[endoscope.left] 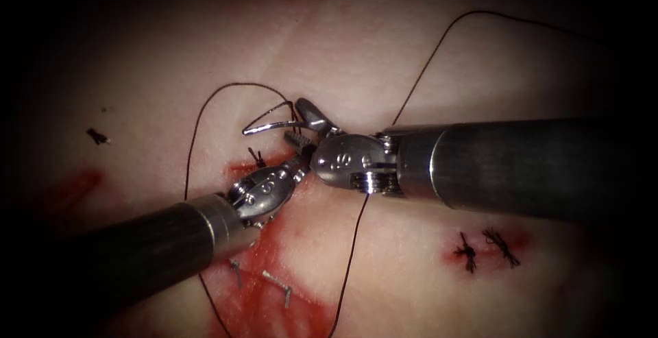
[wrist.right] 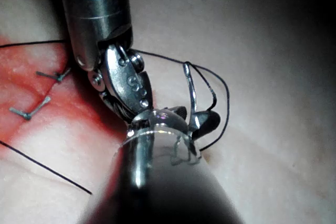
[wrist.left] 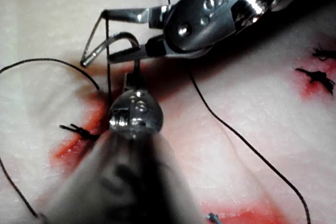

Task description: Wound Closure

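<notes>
The curved needle (endoscope.left: 267, 129) (wrist.left: 116, 34) (wrist.right: 190, 93) is held above the tissue (endoscope.left: 384, 36), just left of the cut's upper end. My right tool (endoscope.left: 293, 120) (wrist.left: 108, 35) has its jaws parted around the needle, without gripping it. From the lower left, my left tool (endoscope.left: 301, 154) (wrist.left: 134, 72) (wrist.right: 125, 109) looks shut on the needle's end, under the right tool's lower jaw. Dark thread (endoscope.left: 425, 70) (wrist.left: 241, 140) runs from the needle's other end in a loop to the left. A second strand passes under the right tool's wrist.
The cut (endoscope.left: 274, 290) runs down the middle, with red fluid around it. A tied stitch (endoscope.left: 257, 156) sits near its upper end and short pale thread ends (endoscope.left: 277, 286) lower down. Knotted stitches (endoscope.left: 480, 249) lie at the right and a thread scrap (endoscope.left: 98, 136) at the left.
</notes>
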`<state>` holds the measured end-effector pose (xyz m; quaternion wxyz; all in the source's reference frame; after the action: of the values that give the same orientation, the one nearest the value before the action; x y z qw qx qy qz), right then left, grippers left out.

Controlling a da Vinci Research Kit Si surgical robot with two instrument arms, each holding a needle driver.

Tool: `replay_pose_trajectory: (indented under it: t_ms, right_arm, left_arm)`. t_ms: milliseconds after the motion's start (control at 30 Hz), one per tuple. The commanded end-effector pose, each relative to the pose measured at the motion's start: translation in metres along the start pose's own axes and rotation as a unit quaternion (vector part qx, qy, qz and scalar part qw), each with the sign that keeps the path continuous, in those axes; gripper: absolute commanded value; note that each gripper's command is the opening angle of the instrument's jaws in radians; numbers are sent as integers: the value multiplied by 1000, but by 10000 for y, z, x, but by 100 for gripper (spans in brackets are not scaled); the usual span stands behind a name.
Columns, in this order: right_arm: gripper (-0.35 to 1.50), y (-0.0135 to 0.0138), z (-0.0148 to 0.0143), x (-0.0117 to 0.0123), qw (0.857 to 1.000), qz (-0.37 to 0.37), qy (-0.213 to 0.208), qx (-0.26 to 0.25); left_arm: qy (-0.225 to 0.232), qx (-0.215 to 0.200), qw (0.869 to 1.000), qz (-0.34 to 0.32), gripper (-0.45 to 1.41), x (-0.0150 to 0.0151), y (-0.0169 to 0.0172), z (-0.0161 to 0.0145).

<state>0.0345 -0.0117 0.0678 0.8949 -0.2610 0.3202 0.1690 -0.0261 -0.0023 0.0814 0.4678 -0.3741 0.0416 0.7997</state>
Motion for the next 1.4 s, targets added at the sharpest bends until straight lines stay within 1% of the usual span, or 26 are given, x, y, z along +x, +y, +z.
replay_pose_trajectory:
  t_ms: [33,167,200,233,267,300,333,367,633,700,800,900,933,967,1000,1033,1067,1100,1133,1167,1200,1233,1267,1300,1400]
  right_arm:
    - [76,-7,7,2,1000,-2,-5,0]
    - [78,-9,7,1,1000,-8,-16,-4]
    - [74,-10,7,1,1000,-8,-19,-4]
    - [66,-11,7,0,1000,-11,-23,-6]
    - [46,-12,7,0,1000,-12,-26,-5]
    - [-25,-15,7,-1,999,-14,-37,1]
    - [-25,-15,7,-1,999,-14,-37,1]
    - [-35,-16,6,-2,999,-14,-41,3]
    - [-35,-21,5,-2,999,-16,-50,1]
    - [-35,-21,4,0,999,2,-53,1]
    - [-35,-19,2,1,999,3,-54,3]
    - [-35,-15,1,0,999,4,-52,6]
    - [-35,-13,1,-1,999,5,-46,9]
    - [-35,-9,0,-4,999,6,-27,22]
    - [-35,-9,0,-4,999,6,-27,22]
    - [-35,-7,0,-6,999,6,-21,32]
    - [-35,-5,0,-8,999,7,-13,47]
    - [-35,1,1,-13,996,22,3,89]
    - [-35,1,1,-13,996,22,3,89]
    - [-35,4,1,-15,995,29,3,98]
    - [-35,10,4,-21,989,67,17,128]
    - [-35,10,4,-21,989,67,17,128]
    - [-35,14,6,-24,986,80,25,143]
    - [-35,17,8,-27,982,93,34,158]
    - [-35,31,14,-40,963,123,69,229]
  left_arm:
    - [1,0,1000,-1,-45,-2,2,8]
    - [2,3,1000,1,-45,-2,2,8]
    - [1,4,1000,0,-45,-2,2,8]
    - [1,4,1000,0,-45,-2,2,8]
    - [1,4,1000,0,-45,-2,2,8]
    - [3,5,1000,-1,-45,-2,2,8]
    - [3,5,1000,-1,-45,-2,2,8]
    - [3,6,1000,-1,-45,-2,2,7]
    - [2,9,1000,6,-45,-3,5,7]
    - [3,9,1000,8,-45,-3,8,8]
    - [5,3,1000,8,-45,-2,8,8]
    - [6,-18,1000,8,47,0,5,9]
    - [8,-34,999,8,86,2,2,9]
    - [10,-68,998,9,123,6,-3,8]
    - [10,-68,998,9,123,6,-3,8]
    - [12,-91,996,11,125,9,-7,6]
    - [13,-103,995,12,126,10,-9,4]
    - [14,-119,993,17,126,12,-13,-1]
    - [14,-119,993,17,126,12,-13,-1]
    - [14,-130,991,19,126,13,-16,-5]
    - [15,-142,989,21,133,15,-20,-9]
    - [15,-142,989,21,133,15,-20,-9]
    - [15,-152,988,24,136,16,-23,-12]
    - [15,-155,987,25,135,17,-26,-14]
    - [17,-172,984,31,128,16,-30,-19]
